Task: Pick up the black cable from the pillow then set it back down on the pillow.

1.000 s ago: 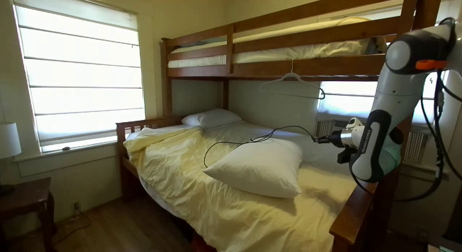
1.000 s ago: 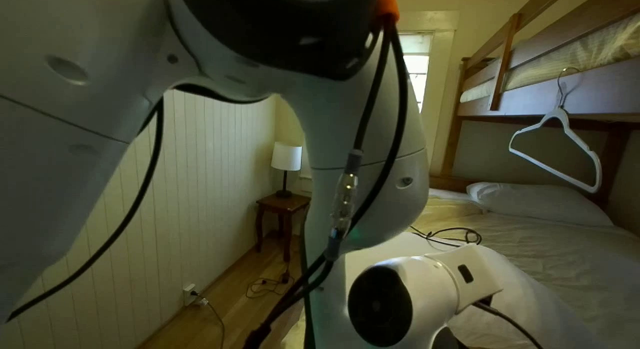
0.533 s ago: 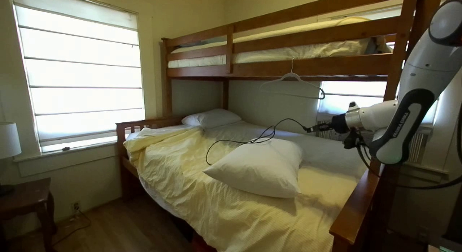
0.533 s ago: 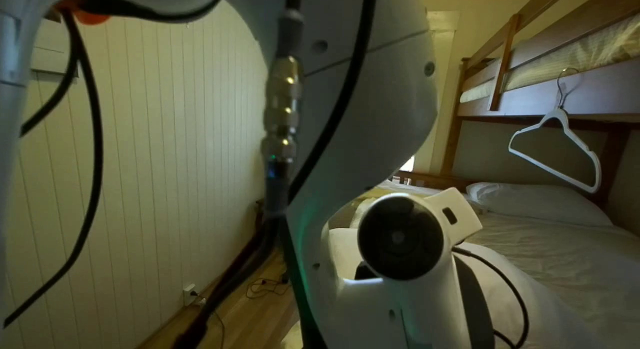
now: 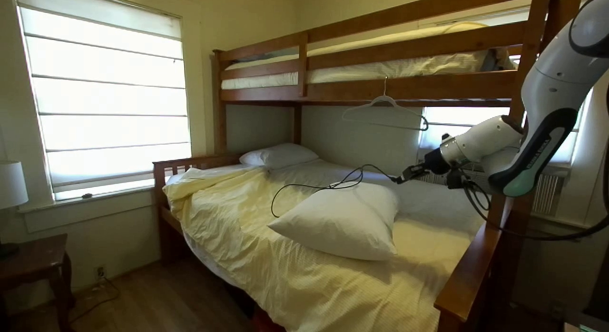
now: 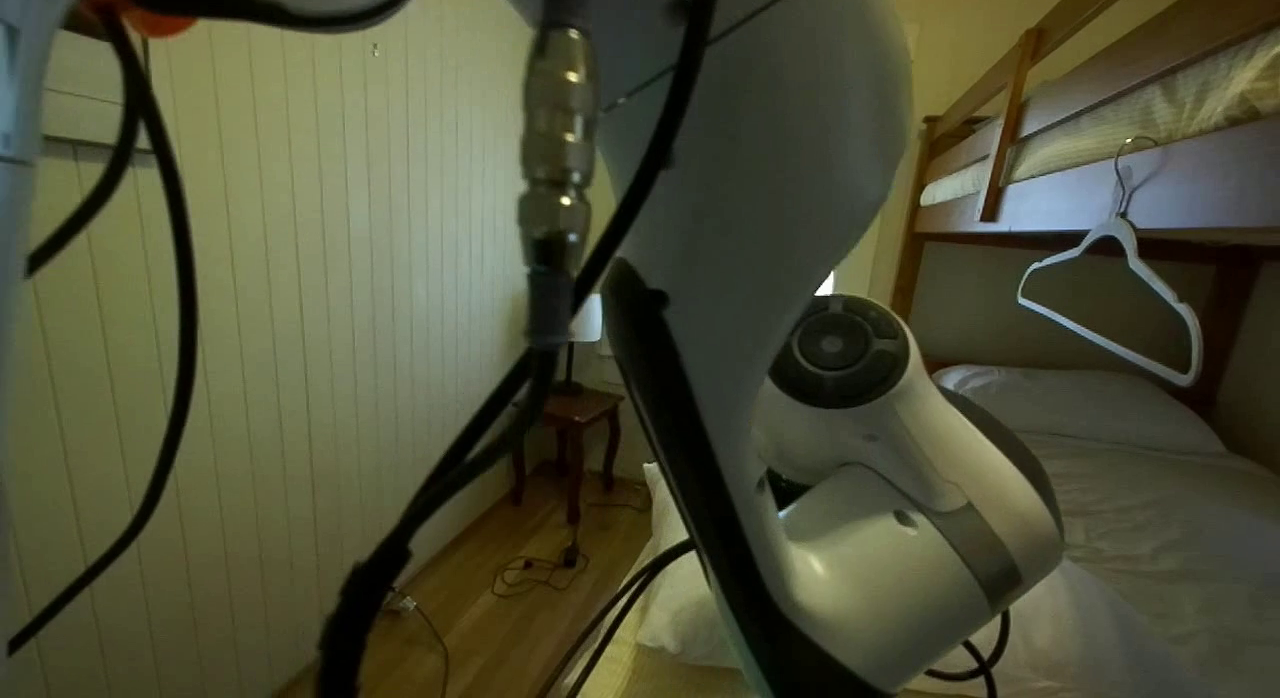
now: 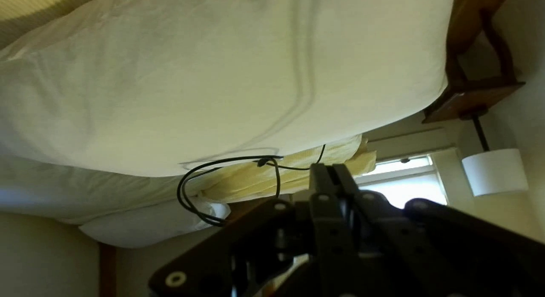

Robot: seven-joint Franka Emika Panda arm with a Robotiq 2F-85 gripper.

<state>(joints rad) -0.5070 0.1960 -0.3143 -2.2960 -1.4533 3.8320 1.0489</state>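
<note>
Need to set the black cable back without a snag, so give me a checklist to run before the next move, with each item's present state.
1. Gripper shut on the black cable: ok, as far as shows; in an exterior view the cable runs right up to it.
2. Cable free of tangles: not ok; it loops and crosses itself.
3. Trailing part on the pillow: not ok; it reaches past the pillow, over the yellow cover.
4. Gripper directly over the pillow: cannot tell; depth is unclear.
5. White hanger apart from the arm: ok in both exterior views.
</note>
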